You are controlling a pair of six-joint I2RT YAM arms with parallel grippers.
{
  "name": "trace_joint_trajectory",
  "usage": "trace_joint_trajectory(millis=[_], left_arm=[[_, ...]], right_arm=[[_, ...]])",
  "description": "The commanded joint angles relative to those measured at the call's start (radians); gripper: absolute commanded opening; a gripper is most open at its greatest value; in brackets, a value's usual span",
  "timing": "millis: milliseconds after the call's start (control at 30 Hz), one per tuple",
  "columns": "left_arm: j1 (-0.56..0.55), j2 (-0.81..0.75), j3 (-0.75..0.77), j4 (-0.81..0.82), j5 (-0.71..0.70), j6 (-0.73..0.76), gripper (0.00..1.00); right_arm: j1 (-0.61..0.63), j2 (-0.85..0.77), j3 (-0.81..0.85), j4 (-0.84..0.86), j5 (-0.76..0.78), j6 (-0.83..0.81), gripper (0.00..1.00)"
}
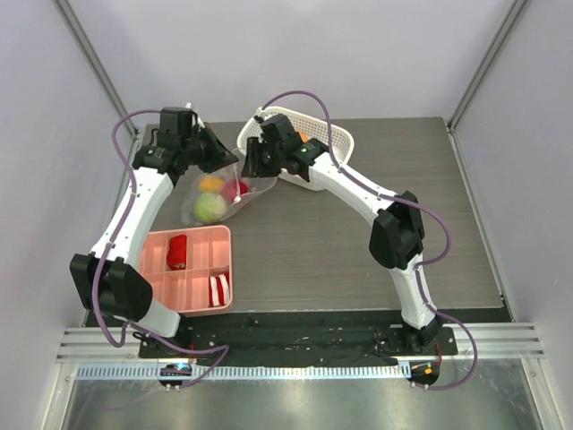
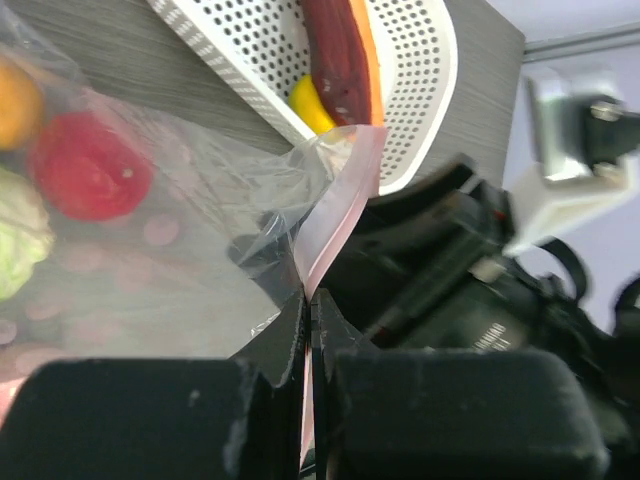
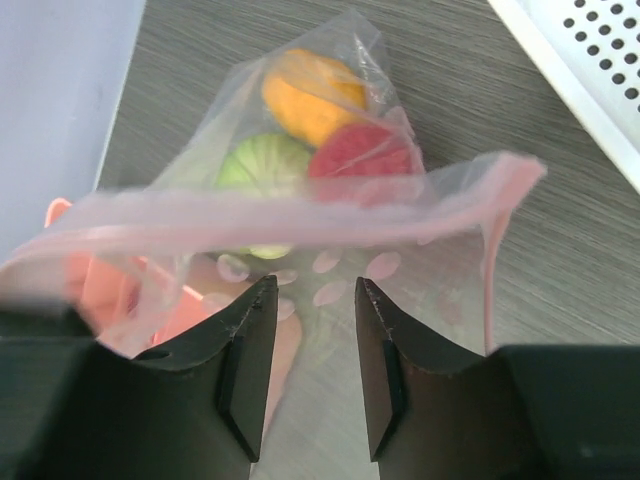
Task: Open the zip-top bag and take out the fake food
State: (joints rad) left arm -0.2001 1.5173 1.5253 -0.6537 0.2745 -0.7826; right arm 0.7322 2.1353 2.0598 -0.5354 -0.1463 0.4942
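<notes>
Top external view has both my arms reaching to the far left of the table (image 1: 358, 233), where the zip-top bag (image 1: 235, 199) sits between the pink tray (image 1: 199, 244) and the white basket (image 1: 338, 148), its mouth lifted toward my fingers. My left gripper (image 2: 308, 330) is pressed together on the bag's pink zip strip, which runs up out of the pinch toward the basket. My right gripper (image 3: 315, 283) is spread, its two pads apart just below the other edge of the mouth. I see clear film through the gap, but I cannot tell whether any of it lies between the pads. Inside the bag, down at its closed end on the table, the green ball (image 3: 262, 165), the red round fruit (image 3: 365, 152) and a yellow-orange fruit (image 3: 310, 95) are bunched together, touching. An orange-brown wedge (image 2: 340, 60) and a yellow piece (image 2: 310, 105) lie in the basket. The tray holds a red piece (image 1: 177, 253) and a red-white piece (image 1: 218, 288) in separate compartments.
</notes>
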Motion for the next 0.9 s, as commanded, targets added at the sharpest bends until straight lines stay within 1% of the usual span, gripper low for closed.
trace_joint_trajectory(millis=[0, 167, 267, 333, 400, 500, 600, 767, 833, 867], left_arm=[[-0.016, -0.043, 0.062, 0.016, 0.041, -0.029, 0.0], [-0.036, -0.075, 0.045, 0.022, 0.054, -0.052, 0.0], [-0.038, -0.098, 0.035, 0.014, 0.037, -0.04, 0.0], [-0.035, -0.106, 0.023, 0.0, 0.006, -0.027, 0.0], [-0.024, -0.12, -0.011, -0.001, 0.008, -0.038, 0.0], [0.001, -0.141, -0.059, 0.006, 0.011, -0.046, 0.0], [0.034, -0.164, -0.094, 0.002, -0.015, -0.023, 0.0], [0.051, -0.174, -0.135, 0.009, -0.001, 0.002, 0.0], [0.051, -0.184, -0.172, 0.023, 0.0, 0.003, 0.0], [0.051, -0.189, -0.185, 0.028, -0.009, 0.005, 0.0]], right_arm=[[0.009, -0.011, 0.051, 0.049, 0.043, -0.014, 0.43], [0.022, -0.012, 0.036, 0.04, 0.085, -0.002, 0.47], [0.036, -0.005, 0.031, 0.04, 0.109, 0.0, 0.51], [0.036, 0.005, 0.034, 0.044, 0.123, 0.015, 0.57], [0.038, 0.024, 0.034, 0.054, 0.122, 0.044, 0.65], [0.038, 0.066, 0.036, 0.069, 0.102, 0.066, 0.7], [0.039, 0.098, 0.028, 0.089, 0.1, 0.078, 0.73], [0.042, 0.112, -0.05, 0.225, 0.094, 0.102, 0.78], [0.045, 0.129, -0.087, 0.255, 0.103, 0.121, 0.78], [0.047, 0.132, -0.102, 0.299, 0.102, 0.124, 0.79]])
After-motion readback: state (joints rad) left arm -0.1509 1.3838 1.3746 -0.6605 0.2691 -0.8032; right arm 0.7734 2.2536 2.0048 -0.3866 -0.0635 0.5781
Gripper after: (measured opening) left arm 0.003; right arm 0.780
